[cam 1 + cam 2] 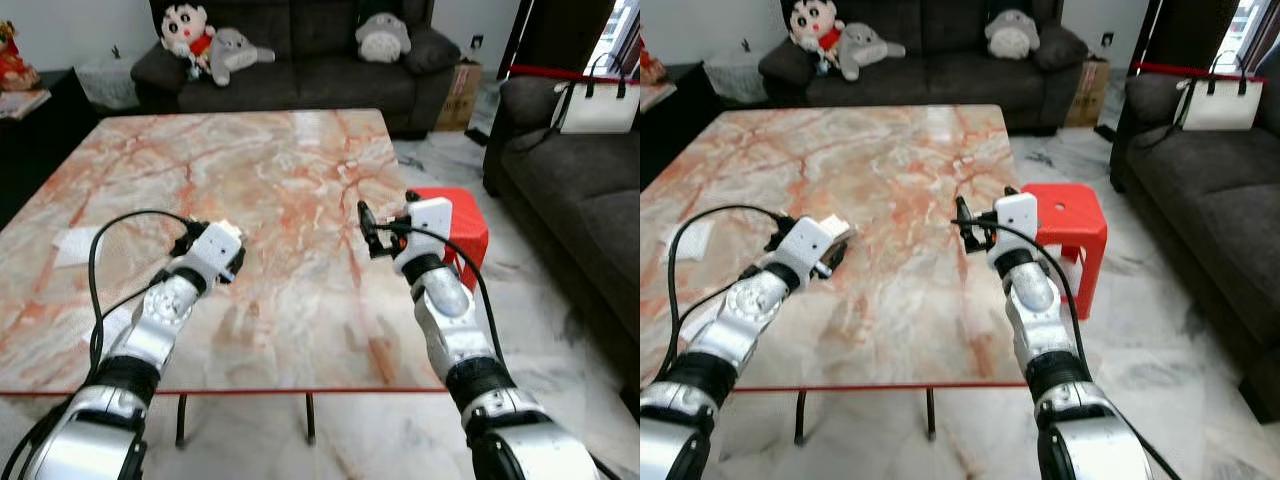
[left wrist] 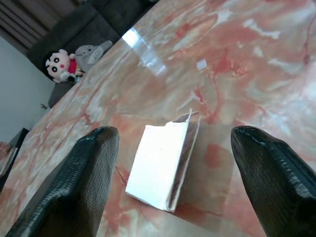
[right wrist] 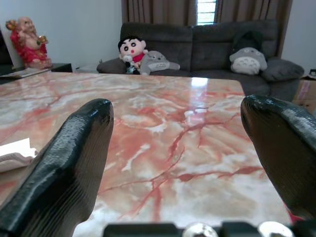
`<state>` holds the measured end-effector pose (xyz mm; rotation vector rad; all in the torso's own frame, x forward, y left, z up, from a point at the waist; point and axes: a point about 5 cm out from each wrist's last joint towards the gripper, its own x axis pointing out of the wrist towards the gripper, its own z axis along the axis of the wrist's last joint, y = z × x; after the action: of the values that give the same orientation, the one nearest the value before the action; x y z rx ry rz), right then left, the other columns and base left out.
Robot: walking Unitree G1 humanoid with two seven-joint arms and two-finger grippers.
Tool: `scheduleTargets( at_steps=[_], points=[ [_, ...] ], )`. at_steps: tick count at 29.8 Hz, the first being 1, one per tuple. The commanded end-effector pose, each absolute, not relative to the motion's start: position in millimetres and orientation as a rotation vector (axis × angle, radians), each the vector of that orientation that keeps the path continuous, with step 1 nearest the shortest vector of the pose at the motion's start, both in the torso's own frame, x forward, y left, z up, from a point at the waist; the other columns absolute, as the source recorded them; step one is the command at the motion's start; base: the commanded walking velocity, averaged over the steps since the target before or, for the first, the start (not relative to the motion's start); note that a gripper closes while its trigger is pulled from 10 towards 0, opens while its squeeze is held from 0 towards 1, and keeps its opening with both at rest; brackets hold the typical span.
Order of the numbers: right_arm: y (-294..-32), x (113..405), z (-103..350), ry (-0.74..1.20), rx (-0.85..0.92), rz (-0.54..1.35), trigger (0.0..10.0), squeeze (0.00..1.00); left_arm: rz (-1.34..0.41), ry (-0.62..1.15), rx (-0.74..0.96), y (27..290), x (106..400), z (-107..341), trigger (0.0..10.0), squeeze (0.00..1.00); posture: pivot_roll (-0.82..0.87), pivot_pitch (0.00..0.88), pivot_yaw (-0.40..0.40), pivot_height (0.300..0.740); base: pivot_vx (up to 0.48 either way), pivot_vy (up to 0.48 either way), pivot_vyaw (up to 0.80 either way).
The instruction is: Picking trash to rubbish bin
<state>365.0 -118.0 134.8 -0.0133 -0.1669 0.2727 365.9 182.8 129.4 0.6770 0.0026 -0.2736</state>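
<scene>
Left hand [image 2: 173, 173] hovering wide over folded white paper [image 2: 165, 165] lying flat on bench [image 1: 290, 170], between fingers, untouched. Risk: thin paper sliding on slick marble, fingers scraping stone. Right hand [image 3: 177, 163] idling wide above bench.

- Marble table [image 1: 280, 190] with pink veining.
- Red stool [image 1: 1065, 222] beside the table.
- Dark sofa [image 1: 300, 60] holding plush toys [image 1: 205, 40].
- White handbag [image 1: 598, 105] on another sofa.
</scene>
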Motion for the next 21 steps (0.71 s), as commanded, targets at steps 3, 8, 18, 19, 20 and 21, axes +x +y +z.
scheduleTargets(
  at_steps=[3, 8, 18, 19, 20, 21],
  points=[
    [-117.1, 364.1, 136.5, -0.174, -0.017, 0.277, 10.0, 0.0, -0.276, 0.026, 0.741, 182.8, 371.8, 131.3, 10.0, 0.0, -0.02, 0.0, 0.024, 0.74, 0.0, 0.0, 0.0],
    [-116.1, 361.4, 134.3, -0.176, -0.012, 0.276, 10.0, 0.0, -0.295, 0.053, 0.795, 176.3, 376.5, 130.3, 10.0, 0.0, -0.02, 0.007, 0.032, 0.74, 0.0, 0.0, 0.0],
    [-116.8, 356.4, 129.7, -0.168, -0.007, 0.275, 10.0, 0.0, -0.269, 0.119, 0.845, 174.8, 381.4, 126.0, 10.0, 0.0, -0.04, 0.033, 0.037, 0.74, 0.0, 0.0, 0.0],
    [-117.6, 355.7, 129.2, -0.168, -0.008, 0.273, 10.0, 0.0, -0.258, 0.125, 0.861, 174.8, 382.2, 125.9, 10.0, 0.0, -0.04, 0.038, 0.038, 0.74, 0.0, 0.0, 0.0],
    [-118.2, 355.3, 128.8, -0.167, -0.007, 0.272, 10.0, 0.0, -0.251, 0.136, 0.861, 175.0, 382.7, 125.5, 10.0, 0.0, -0.04, 0.042, 0.037, 0.74, 0.0, 0.0, 0.0],
    [-118.6, 355.0, 128.5, -0.165, -0.007, 0.27, 10.0, 0.0, -0.246, 0.143, 0.86, 175.1, 383.1, 125.2, 10.0, 0.0, -0.04, 0.042, 0.037, 0.74, 0.0, 0.0, 0.0]
  ],
)
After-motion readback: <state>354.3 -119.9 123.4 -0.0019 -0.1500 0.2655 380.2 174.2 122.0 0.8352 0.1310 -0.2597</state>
